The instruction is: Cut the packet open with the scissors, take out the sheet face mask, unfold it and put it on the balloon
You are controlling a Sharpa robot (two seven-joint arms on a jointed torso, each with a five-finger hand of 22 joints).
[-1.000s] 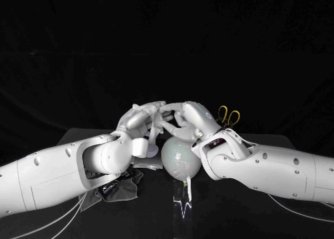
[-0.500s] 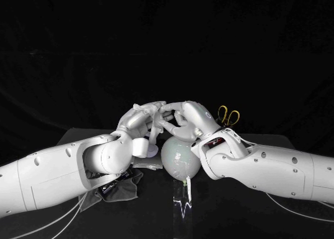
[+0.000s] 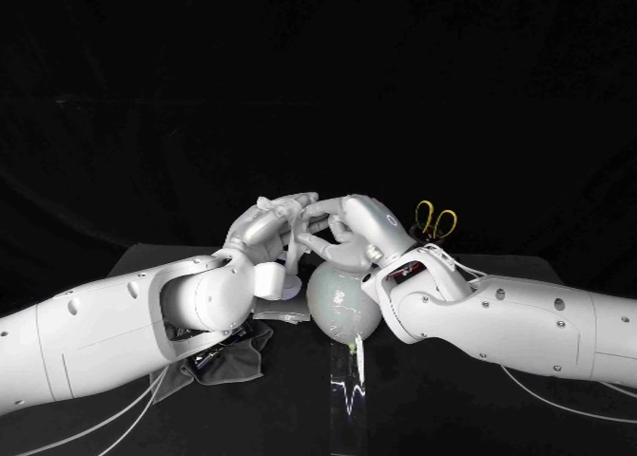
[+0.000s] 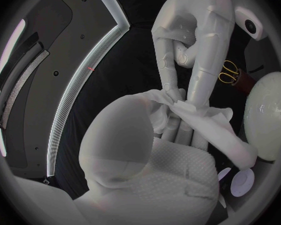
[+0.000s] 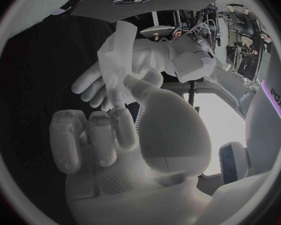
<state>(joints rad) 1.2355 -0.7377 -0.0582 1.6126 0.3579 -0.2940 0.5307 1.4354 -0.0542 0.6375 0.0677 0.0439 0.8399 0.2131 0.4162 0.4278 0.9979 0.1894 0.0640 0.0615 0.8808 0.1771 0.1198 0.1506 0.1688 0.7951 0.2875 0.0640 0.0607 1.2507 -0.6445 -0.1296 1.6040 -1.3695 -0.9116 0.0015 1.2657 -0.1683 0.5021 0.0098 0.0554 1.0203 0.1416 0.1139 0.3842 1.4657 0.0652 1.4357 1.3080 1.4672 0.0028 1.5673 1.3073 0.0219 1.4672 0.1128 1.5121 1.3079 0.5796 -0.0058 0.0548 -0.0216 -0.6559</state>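
left robot hand (image 3: 271, 228) grasping the sheet face mask (image 4: 209, 122), white sheet draped over its fingers | right robot hand (image 3: 357, 233) pinching the same mask from the opposite side | both meet at frame centre, just above the balloon (image 3: 339, 304) | balloon on clear stand (image 3: 349, 394), lower centre | scissors (image 3: 435, 221) upright, right of centre, behind right robot hand

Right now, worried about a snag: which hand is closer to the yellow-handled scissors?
The right hand; the scissors sit just behind its wrist, while the left hand lies beyond it, farther off.
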